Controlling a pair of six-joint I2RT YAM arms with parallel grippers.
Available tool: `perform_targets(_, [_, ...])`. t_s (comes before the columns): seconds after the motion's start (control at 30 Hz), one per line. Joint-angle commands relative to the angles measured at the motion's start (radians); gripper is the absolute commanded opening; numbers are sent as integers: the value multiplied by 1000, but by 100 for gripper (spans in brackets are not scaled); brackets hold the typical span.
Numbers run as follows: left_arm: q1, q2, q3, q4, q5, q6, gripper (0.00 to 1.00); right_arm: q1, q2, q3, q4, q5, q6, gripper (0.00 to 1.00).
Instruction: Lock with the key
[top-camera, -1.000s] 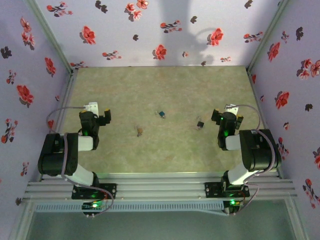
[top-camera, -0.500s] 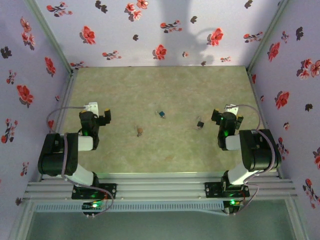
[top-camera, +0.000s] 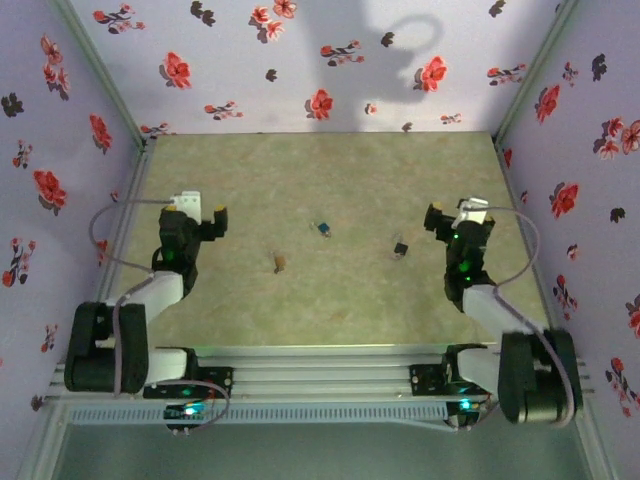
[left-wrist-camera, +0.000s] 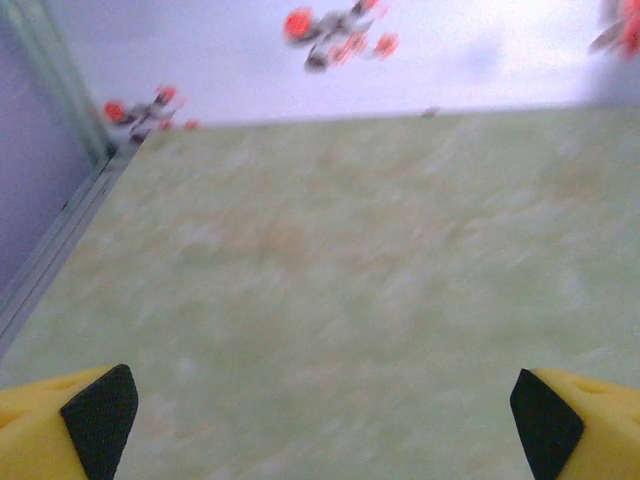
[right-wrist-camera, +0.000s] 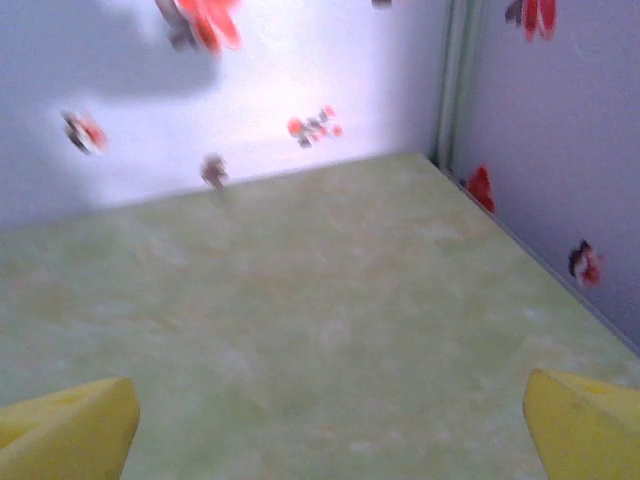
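Toward the left and right sides of the desk (top-camera: 300, 170), my left fingers (top-camera: 217, 214) and right fingers (top-camera: 434, 217) both stand spread wide, grasping nothing. Bare green surface shows between the yellow tips at each wrist. Between my arms lie three small things, apart from one another: a brown piece (top-camera: 279, 263) toward my left, a blue piece (top-camera: 323, 228) farther back, and a black piece (top-camera: 400, 248) near my right fingers. I cannot tell which is key or lock.

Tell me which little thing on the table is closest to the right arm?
The small black one, farthest right; the blue one and the brown one lie further left.
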Motion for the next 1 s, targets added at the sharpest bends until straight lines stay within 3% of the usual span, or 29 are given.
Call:
perform_targets(0.0, [-22, -100, 66, -91, 18, -262, 100, 5, -148, 126, -265, -88, 198, 99])
perform_targets(0.1, [-15, -173, 93, -110, 73, -633, 100, -2, -248, 208, -510, -6, 466, 99])
perform_targets(0.17, [-11, -205, 96, -142, 90, -792, 100, -8, -291, 177, -473, -60, 489, 99])
perform_targets(0.23, [24, -219, 133, -193, 185, -864, 100, -8, -314, 139, -418, -112, 474, 99])
perform_targets(0.37, [26, -196, 238, -296, 299, -780, 100, 0, -280, 157, -482, -137, 441, 99])
perform_targets(0.53, [16, -201, 276, -392, 221, -785, 100, 59, -219, 224, -568, -114, 384, 99])
perform_targets(0.77, [-42, -170, 439, -694, 170, -667, 100, 159, -165, 294, -693, 4, 321, 99])
perform_targets(0.97, [-160, -108, 589, -997, 59, -576, 100, 190, -99, 350, -788, 58, 305, 99])
